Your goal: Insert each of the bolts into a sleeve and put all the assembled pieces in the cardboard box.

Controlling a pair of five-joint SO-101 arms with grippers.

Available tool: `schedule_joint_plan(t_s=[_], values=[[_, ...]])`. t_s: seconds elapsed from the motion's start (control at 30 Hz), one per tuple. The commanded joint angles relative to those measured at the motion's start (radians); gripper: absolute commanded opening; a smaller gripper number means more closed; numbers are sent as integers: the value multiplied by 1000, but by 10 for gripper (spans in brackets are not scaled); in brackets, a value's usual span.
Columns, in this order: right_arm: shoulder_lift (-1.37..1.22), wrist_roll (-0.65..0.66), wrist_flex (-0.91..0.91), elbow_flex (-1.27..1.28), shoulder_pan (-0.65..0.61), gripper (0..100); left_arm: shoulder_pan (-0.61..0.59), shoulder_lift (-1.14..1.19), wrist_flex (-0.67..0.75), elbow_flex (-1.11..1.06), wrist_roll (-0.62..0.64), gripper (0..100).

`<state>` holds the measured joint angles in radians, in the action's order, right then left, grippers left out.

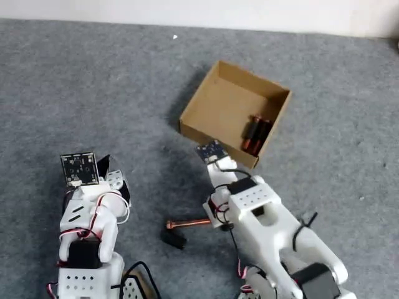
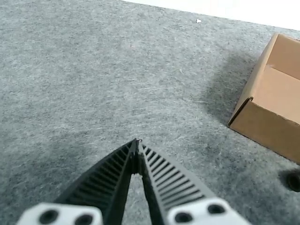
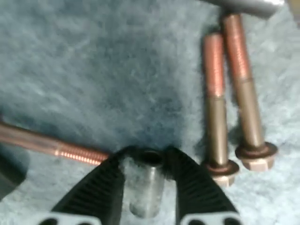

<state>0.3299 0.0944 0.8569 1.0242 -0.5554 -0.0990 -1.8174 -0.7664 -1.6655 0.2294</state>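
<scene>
Tabletop [image 1: 93,81] cloth, grey and rough, lay under everything we saw. The cardboard box [image 1: 227,106] stood open on it, with two assembled pieces [image 1: 255,134] lying side by side against one inner wall. The right arm stood just in front of the box. Its right hand [image 3: 149,155] was closed on a sleeve [image 3: 147,187], pinched between the fingers with its open mouth toward the fingertips. The left hand [image 2: 137,146] hung well apart from the box, its fingers pressed together on nothing.

What mattered to us was the loose bolt [image 3: 51,147]. It lay flat on the cloth on the side toward the left arm, its threaded end just beside the sleeve's mouth and its head farther off. Its long axis ran across the sleeve's, not in line with it, so we judged that one of them had to turn before the thread could enter. The right hand was far nearer but full; the left was free. On the sleeve's other side lay two more bolts [image 3: 216,103], side by side and roughly parallel to it. All three were copper-coloured, threaded at one end and smooth toward a flanged head. The sleeve was a short, dull grey metal tube.
</scene>
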Motion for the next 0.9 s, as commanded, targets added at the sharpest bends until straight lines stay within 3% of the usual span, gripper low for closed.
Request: schedule_joint_plan(t_s=[0.0, 0.33, 0.47, 0.87], values=[[-18, 11, -12, -56, 15, 113, -16, -10, 26, -5, -3, 7], [38, 11, 110, -30, 19, 125, -13, -10, 26, -5, -3, 7], [38, 8, 113, -30, 16, 170, -12, -10, 26, -5, -3, 7], [47, 11, 73, 85, 18, 151, -12, -10, 26, -8, -3, 7]])
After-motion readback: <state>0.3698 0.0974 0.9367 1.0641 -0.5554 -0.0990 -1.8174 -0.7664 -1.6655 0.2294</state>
